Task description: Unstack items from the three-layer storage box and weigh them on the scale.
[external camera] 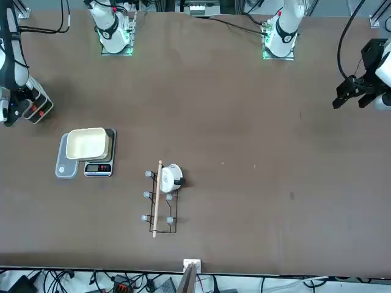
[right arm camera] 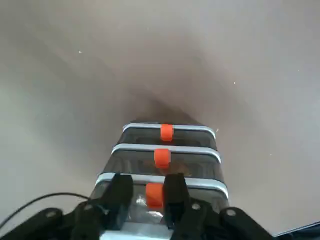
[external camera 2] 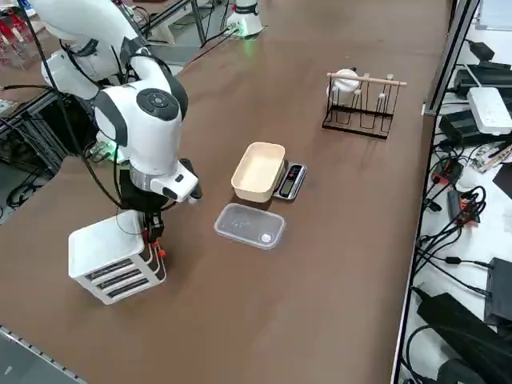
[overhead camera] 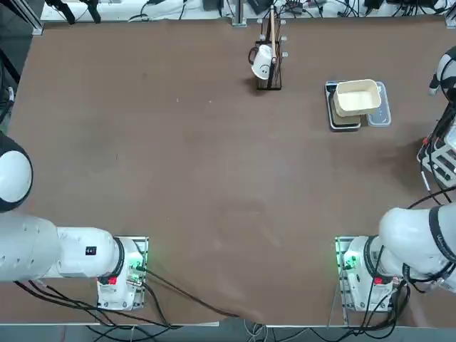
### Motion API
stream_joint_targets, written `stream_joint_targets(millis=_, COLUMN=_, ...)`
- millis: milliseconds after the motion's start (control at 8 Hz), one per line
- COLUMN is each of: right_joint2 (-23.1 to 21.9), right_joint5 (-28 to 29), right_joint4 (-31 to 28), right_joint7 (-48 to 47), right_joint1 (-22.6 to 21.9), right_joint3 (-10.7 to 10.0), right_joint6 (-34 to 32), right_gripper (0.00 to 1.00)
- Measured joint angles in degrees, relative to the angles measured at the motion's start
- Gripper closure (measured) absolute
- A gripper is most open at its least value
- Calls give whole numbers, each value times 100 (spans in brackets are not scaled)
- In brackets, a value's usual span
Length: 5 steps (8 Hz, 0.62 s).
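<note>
The three-layer storage box is a white tiered unit near the table's right edge in the top view and left edge in the front view. In the wrist view its three drawers have clear fronts, each with an orange tab. My right gripper hangs at the top drawer's front, open, one finger on each side of that drawer's orange tab, with a narrow gap left. The items are not clearly visible behind the drawer fronts. The scale lies farther in, a cream tub resting on it.
A clear plastic tray lies between the box and the scale. A black wire rack holding a white mug stands at the table's far edge. Cables and gear line the floor beyond that edge.
</note>
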<state>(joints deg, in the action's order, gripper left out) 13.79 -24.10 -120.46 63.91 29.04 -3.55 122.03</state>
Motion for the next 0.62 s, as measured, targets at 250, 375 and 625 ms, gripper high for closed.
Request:
stream_joint_targets(millis=250, right_joint2=16, right_joint5=-5, right_joint4=19, right_joint7=-5, right_joint1=5, right_joint3=4, right_joint6=56, right_gripper=85)
stream_joint_targets(millis=375, right_joint2=15, right_joint5=-6, right_joint4=28, right_joint7=-8, right_joint1=4, right_joint3=10, right_joint6=53, right_gripper=86)
stream_joint_targets(millis=625, right_joint2=15, right_joint5=-48, right_joint4=30, right_joint7=-125, right_joint1=-10, right_joint3=36, right_joint6=35, right_gripper=88)
